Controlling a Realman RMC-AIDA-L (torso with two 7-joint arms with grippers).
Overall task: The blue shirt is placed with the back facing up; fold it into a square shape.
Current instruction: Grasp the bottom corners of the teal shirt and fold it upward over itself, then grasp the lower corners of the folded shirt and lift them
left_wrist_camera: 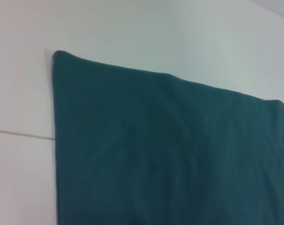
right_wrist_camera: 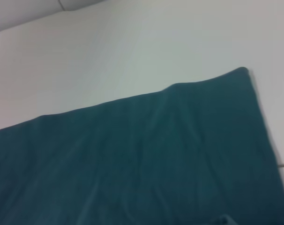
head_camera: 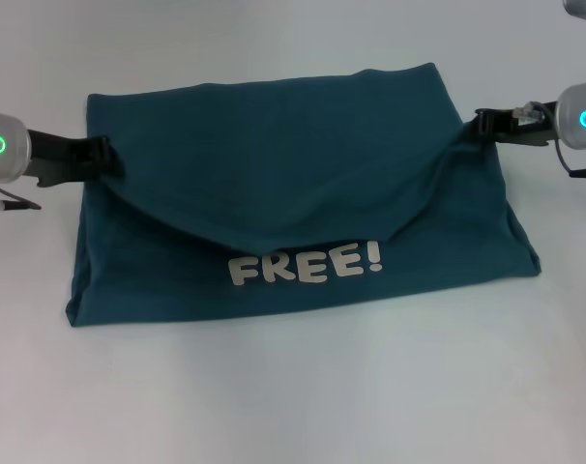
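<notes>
Large dark teal-blue cotton-looking T-shirt (head_camera: 293,174): soft matt cloth, lightly creased, with flat off-white blocky printed "FREE!" lettering (head_camera: 305,265) of smoother finish. Plain white table surface (head_camera: 293,396): smooth, faint satin sheen. Left gripper (head_camera: 98,159) and right gripper (head_camera: 488,124): matt black hard plastic fingers on silvery, smooth metallic-looking wrist housings.

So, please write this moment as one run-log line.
blue shirt: partly folded, lettering visible | left gripper: at left edge | right gripper: at right edge

Bright even light, soft shadow under the blue shirt (head_camera: 274,184), wrist views perhaps slightly blurred
</notes>
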